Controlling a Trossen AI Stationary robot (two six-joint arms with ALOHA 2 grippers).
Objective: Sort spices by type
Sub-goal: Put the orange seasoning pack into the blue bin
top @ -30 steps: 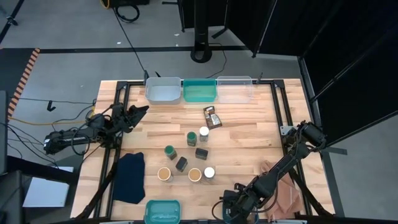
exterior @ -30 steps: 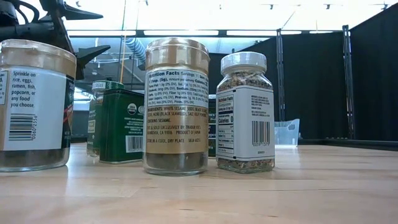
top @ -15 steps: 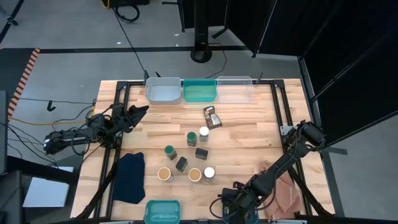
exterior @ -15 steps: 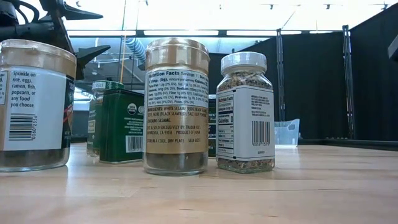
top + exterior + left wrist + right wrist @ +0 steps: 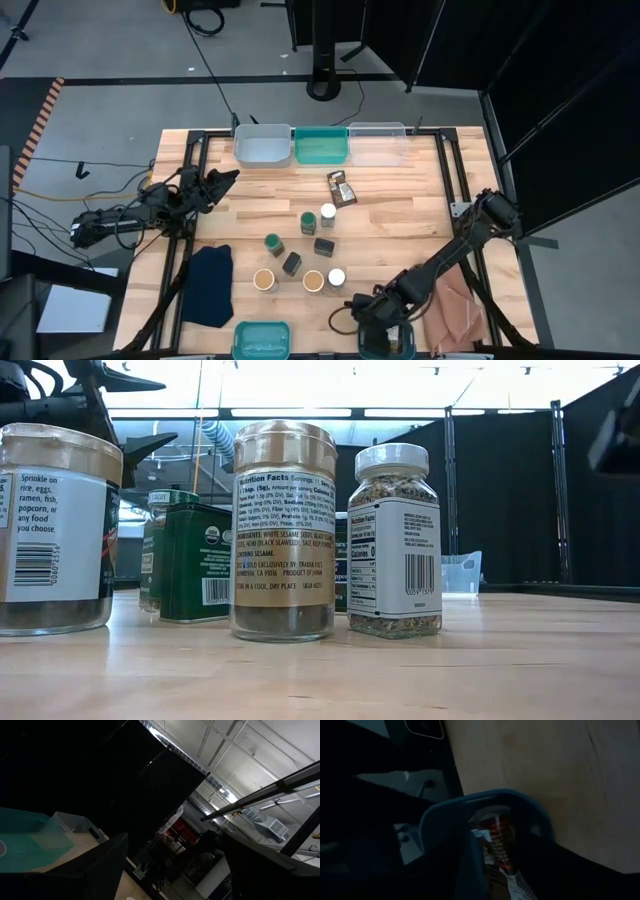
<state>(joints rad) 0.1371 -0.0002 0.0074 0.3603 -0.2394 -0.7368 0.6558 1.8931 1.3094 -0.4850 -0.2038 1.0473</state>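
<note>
keeping our right tool (image 5: pixel 345 312) at the near table (image 5: pixel 400 215) edge, its state unclear; left tool (image 5: pixel 232 176) rests released far left. the spices (image 5: pixel 313 281) cluster mid-table, still unsorted.

From my remote station: the left tan-topped jar (image 5: pixel 52 530) is cut by the low view's edge. The green tin (image 5: pixel 196 563) hides most of a jar behind it. In the high view the near teal bin (image 5: pixel 261 341) runs off the frame. In the right wrist view, a labelled object inside a blue bin (image 5: pixel 445 810) is too dark to identify.
</note>
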